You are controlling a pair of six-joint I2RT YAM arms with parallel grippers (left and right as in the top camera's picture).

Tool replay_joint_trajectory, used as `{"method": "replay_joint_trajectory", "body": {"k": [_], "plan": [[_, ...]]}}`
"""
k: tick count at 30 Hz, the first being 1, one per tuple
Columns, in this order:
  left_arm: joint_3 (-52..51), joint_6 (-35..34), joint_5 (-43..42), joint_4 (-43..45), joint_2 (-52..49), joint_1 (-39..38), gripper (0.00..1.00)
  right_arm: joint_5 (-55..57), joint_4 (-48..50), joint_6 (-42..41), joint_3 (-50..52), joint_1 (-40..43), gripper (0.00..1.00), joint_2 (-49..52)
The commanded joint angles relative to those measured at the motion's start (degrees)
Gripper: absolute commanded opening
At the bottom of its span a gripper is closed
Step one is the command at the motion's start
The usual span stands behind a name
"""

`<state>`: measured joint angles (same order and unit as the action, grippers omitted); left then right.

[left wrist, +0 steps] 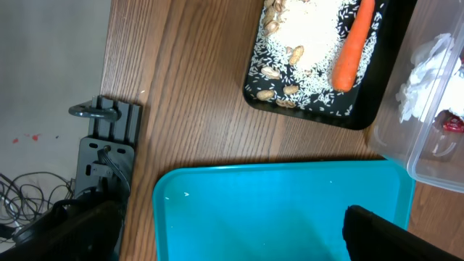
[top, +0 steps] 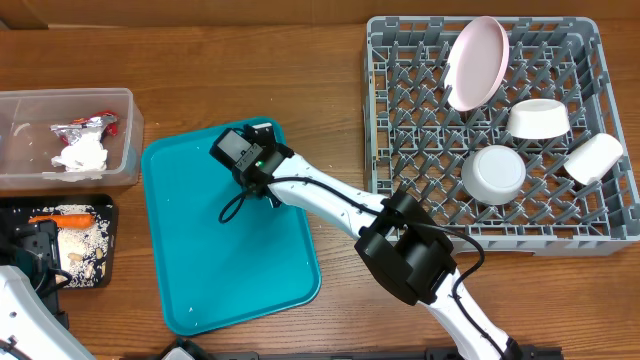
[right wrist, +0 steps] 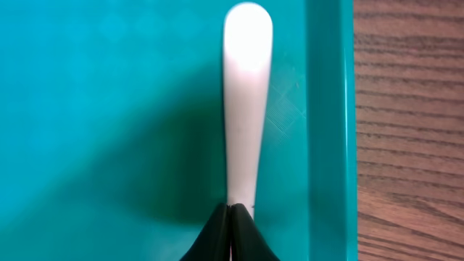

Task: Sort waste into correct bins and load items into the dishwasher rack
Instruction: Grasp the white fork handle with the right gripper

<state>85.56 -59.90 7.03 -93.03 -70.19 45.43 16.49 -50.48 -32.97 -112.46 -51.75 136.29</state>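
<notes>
The right gripper [right wrist: 230, 216] is down over the teal tray [top: 230, 270], its two fingertips pressed together just above the white fork [right wrist: 246, 109]; the fork's smooth handle lies flat on the tray floor, running straight away from the fingertips, just beside and parallel to the tray's raised rim, with the wooden table [top: 250, 60] beyond that rim. From overhead the right arm reaches across from the lower right to the tray's upper end. The left gripper [left wrist: 232, 243] hangs high over the left side of the table with its dark fingers [left wrist: 395, 232] spread wide apart and nothing between them. The dishwasher rack [top: 420, 120] stands at the right of the table and holds the pinkish plate [top: 477, 62] propped on edge among the pegs, one small bowl [top: 538, 118] upside down, a second bowl [top: 494, 173] just below it, and the cup [top: 594, 158] lying near the right wall. At the left, the clear tub [top: 125, 120] contains a foil wrapper [top: 85, 125] and the crumpled napkin [top: 82, 152]. Just beside it, the black tray [top: 108, 225] holds the carrot [left wrist: 353, 47] resting on scattered rice [left wrist: 312, 29], with nuts [left wrist: 296, 54] along the edge of the rice
</notes>
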Motion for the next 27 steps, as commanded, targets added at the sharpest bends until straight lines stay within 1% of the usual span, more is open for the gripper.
{"method": "replay_joint_trajectory", "body": {"k": [1,3,7,19,20,21,23,24,27], "plan": [[0.8,-1.0,0.0,0.1,0.1,0.3,1.00,-0.3,-0.4,0.2,-1.6,0.2,0.12,0.3],[0.8,-1.0,0.0,0.1,0.1,0.3,1.00,-0.8,-0.4,0.2,-1.2,0.2,0.29,0.3],[0.8,-1.0,0.0,0.1,0.1,0.3,1.00,-1.3,-0.2,0.1,0.2,0.2,0.44,0.3],[0.8,-1.0,0.0,0.1,0.1,0.3,1.00,-4.7,0.8,-0.1,5.2,0.2,0.45,0.3],[0.8,-1.0,0.0,0.1,0.1,0.3,1.00,-5.0,0.9,-0.1,5.5,0.2,0.43,0.3],[0.8,-1.0,0.0,0.1,0.1,0.3,1.00,-5.2,0.8,-0.1,5.5,0.2,0.38,0.3],[0.8,-1.0,0.0,0.1,0.1,0.3,1.00,-5.4,0.7,-0.1,5.5,0.2,0.23,0.3],[0.8,-1.0,0.0,0.1,0.1,0.3,1.00,-5.4,0.7,-0.1,5.5,0.2,0.18,0.3],[0.8,-1.0,0.0,0.1,0.1,0.3,1.00,-5.4,0.7,-0.1,5.5,0.2,0.10,0.3]]}}
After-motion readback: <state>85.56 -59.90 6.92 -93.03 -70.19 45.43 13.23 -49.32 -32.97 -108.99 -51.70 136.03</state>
